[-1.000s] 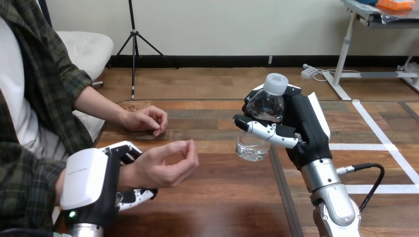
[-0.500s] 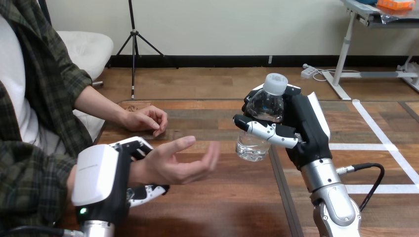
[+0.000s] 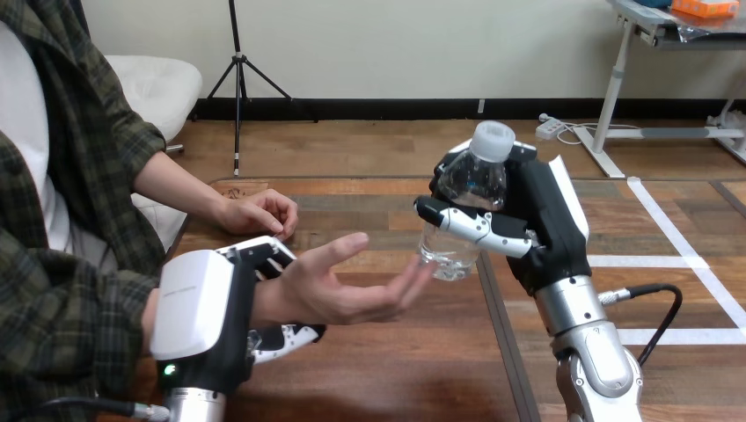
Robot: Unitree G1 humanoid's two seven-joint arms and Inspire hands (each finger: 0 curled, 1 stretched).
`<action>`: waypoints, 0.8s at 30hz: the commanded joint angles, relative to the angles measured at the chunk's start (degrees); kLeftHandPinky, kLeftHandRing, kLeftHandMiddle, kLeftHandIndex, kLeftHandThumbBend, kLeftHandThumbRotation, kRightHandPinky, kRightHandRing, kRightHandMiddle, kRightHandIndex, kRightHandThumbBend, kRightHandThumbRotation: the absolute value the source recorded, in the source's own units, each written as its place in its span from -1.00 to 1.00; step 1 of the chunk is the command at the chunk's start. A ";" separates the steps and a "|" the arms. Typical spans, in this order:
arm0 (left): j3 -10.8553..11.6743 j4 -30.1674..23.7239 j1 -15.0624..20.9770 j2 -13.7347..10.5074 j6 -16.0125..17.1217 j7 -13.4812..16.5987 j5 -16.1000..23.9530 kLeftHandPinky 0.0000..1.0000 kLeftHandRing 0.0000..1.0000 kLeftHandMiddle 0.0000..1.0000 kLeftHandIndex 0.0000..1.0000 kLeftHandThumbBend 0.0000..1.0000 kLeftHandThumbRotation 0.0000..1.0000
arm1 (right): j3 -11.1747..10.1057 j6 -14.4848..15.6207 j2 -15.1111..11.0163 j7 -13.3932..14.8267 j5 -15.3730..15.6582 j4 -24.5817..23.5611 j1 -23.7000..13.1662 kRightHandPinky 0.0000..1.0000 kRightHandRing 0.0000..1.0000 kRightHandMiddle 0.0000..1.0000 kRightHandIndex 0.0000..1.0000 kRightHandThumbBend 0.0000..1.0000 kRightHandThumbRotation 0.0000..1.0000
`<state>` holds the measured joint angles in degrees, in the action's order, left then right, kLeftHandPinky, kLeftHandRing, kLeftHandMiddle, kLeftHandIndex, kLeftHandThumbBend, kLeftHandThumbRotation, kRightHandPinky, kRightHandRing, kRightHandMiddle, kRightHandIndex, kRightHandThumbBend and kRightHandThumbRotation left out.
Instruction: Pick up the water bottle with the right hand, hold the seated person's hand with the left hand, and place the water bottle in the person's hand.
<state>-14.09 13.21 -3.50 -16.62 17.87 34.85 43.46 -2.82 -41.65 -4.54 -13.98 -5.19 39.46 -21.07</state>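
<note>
Clasping clear, white-capped plastic bottle [image 3: 473,183]

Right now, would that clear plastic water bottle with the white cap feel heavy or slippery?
Probably light: the clear plastic water bottle looks small in the robot's right hand. Likely slippery: its walls look smooth and glossy.

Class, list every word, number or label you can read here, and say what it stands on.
No text can be read.
water bottle: clear, no label seen.
mark at the far left corner of the table: too blurred to read.
</note>
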 commanded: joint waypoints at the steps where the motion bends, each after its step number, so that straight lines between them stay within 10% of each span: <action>1: -4.58 -2.87 1.71 3.47 2.35 -1.69 0.36 -0.52 -0.39 -0.27 -0.20 0.66 -1.00 | 0.10 -1.16 0.49 0.89 0.36 -4.86 -3.12 -0.30 -0.23 -0.18 -0.19 0.32 -1.00; 24: -5.94 -4.28 1.34 4.93 3.64 -2.83 0.29 -0.51 -0.40 -0.28 -0.21 0.69 -1.00 | 1.63 -1.41 1.72 1.62 2.17 -8.75 -2.61 -0.34 -0.26 -0.18 -0.21 0.35 -1.00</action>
<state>-15.78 11.73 -3.54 -14.67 18.21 33.04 43.97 -1.47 -41.68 -3.86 -12.54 -2.05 35.42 -21.06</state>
